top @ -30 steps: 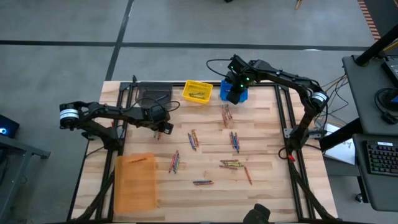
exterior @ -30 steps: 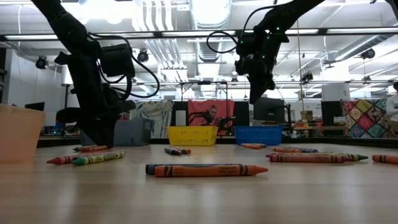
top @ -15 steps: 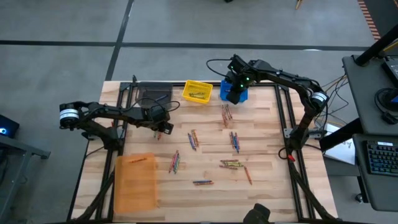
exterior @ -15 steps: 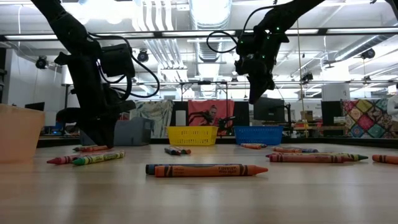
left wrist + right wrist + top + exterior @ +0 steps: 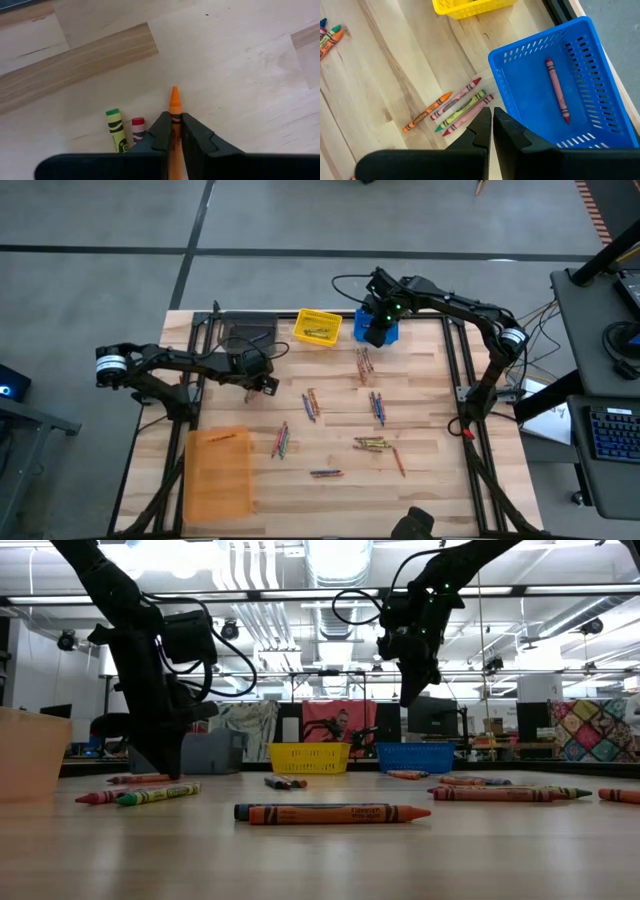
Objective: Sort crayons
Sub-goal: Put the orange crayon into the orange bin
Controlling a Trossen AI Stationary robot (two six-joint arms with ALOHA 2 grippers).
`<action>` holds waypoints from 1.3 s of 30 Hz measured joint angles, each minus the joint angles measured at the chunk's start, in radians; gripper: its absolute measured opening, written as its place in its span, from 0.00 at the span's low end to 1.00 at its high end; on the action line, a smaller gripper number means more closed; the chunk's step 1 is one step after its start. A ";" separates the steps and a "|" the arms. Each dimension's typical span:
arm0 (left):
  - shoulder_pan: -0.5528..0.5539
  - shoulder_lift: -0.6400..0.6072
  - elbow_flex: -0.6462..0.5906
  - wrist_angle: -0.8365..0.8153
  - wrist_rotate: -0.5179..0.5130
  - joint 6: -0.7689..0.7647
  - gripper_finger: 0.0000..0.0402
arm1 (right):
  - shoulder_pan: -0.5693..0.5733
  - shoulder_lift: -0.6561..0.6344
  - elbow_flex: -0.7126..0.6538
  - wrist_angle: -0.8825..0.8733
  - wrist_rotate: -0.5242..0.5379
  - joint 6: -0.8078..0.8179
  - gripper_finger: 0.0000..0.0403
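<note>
Crayons lie scattered in small clusters across the wooden desk; the exact total cannot be told from above. Left gripper sits low at the desk's left side, fingers pinched onto one orange crayon, tip pointing forward. Just beside it rest two more: one yellow-green crayon and one red crayon. Right gripper hangs above the far edge with fingers pressed together, holding nothing, over the blue bin. One red-pink crayon lies inside that bin. Four crayons lie on the desk just beside it. Other bins: one yellow bin, one orange bin, one dark bin.
</note>
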 joint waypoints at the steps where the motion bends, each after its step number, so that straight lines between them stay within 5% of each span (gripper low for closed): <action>1: 0.000 0.000 0.000 0.000 0.000 0.000 0.02 | 0.000 0.000 0.000 0.001 0.000 0.000 0.02; 16: -0.001 -0.005 0.047 -0.046 0.034 0.056 0.00 | 0.000 0.000 0.000 0.008 0.000 -0.010 0.02; 29: -0.015 -0.072 0.193 -0.247 0.015 0.210 0.00 | 0.000 0.000 0.000 0.008 0.000 -0.053 0.02; 39: -0.190 -0.228 0.355 -0.458 0.072 0.478 0.00 | 0.000 0.000 0.000 0.012 0.000 -0.053 0.02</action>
